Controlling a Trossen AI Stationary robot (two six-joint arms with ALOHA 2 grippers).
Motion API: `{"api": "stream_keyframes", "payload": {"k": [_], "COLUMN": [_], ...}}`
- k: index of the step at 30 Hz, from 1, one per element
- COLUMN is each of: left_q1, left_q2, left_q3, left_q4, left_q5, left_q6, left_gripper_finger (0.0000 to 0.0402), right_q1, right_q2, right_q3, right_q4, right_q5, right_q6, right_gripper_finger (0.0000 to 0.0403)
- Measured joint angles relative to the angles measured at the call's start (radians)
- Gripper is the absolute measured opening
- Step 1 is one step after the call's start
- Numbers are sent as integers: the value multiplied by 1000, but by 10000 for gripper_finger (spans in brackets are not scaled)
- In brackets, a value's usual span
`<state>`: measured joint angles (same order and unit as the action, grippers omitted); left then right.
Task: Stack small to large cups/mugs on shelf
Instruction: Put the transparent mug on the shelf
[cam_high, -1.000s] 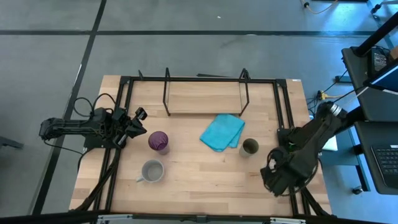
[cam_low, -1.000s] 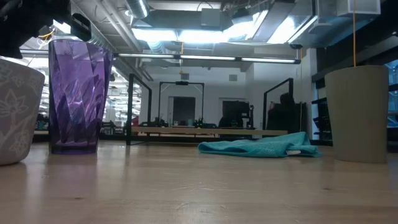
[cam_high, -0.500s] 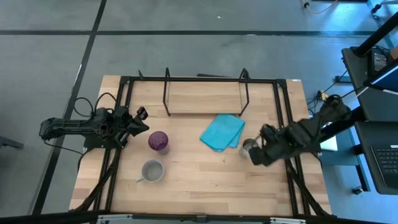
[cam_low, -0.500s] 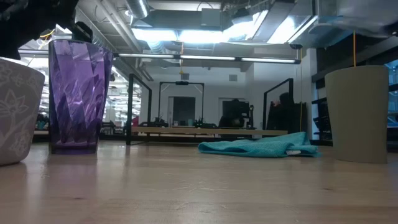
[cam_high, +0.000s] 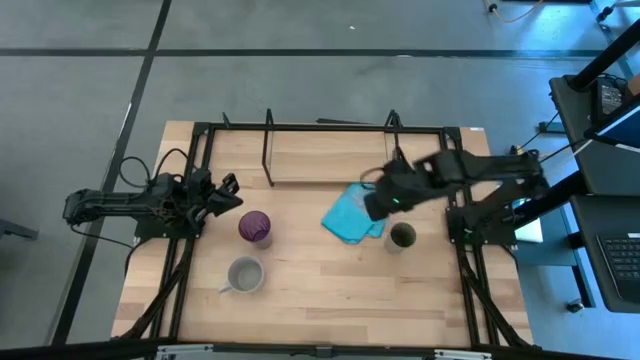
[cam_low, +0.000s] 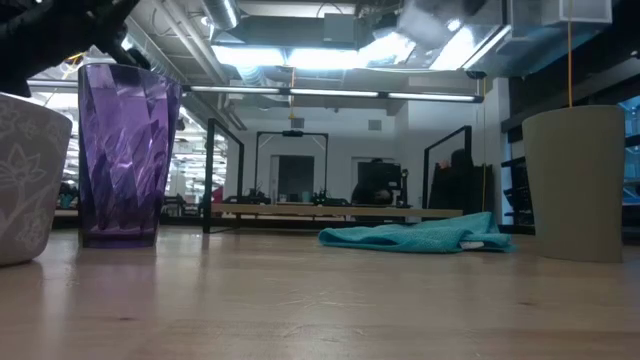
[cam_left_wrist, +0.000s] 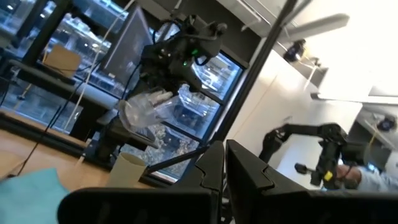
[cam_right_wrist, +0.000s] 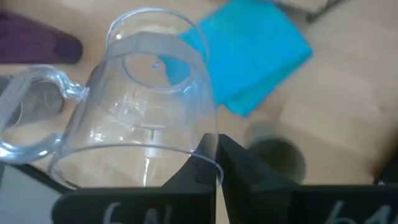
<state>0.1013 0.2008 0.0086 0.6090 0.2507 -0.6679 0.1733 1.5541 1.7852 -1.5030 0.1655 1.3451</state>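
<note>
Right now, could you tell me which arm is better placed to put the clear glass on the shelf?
The right. Its tool already grips the clear glass above the turquoise cloth, just before the shelf. The left tool waits empty by the purple tumbler.

Overhead view evenly lit, shadows soft and short. Low view backlit by bright ceiling light strips (cam_low: 300, 55), blown out; the purple tumbler (cam_low: 123, 150) glints on its facets. Left wrist view: white wall overexposed, little motion blur. Right wrist view: clear glass mug (cam_right_wrist: 134, 118) sharp; turquoise cloth (cam_right_wrist: 255, 59) beyond it soft.
</note>
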Motion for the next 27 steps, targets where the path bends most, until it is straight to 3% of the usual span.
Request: {"api": "stream_keyframes", "payload": {"k": [9,18,23,27], "left_q1": [0,0,0,0], "left_q2": [0,0,0,0], "left_q3": [0,0,0,0], "left_q4": [0,-11,-88,-184], "left_q5": [-6,1,2,2], "left_q6": [-102,-128,-222,-302], "left_gripper_finger": [11,11,11,11], "right_q1": [-212,-451,-529,-570], "right_q2": [145,216,262,305], "right_q3": [132,180,180,180], "right_q4": [3,-9,-11,-53], "right_q5": [-71,-181,-318,-346], "right_q6": [-265,-387,-457,-491], "right_gripper_finger": [9,10,11,12]}}
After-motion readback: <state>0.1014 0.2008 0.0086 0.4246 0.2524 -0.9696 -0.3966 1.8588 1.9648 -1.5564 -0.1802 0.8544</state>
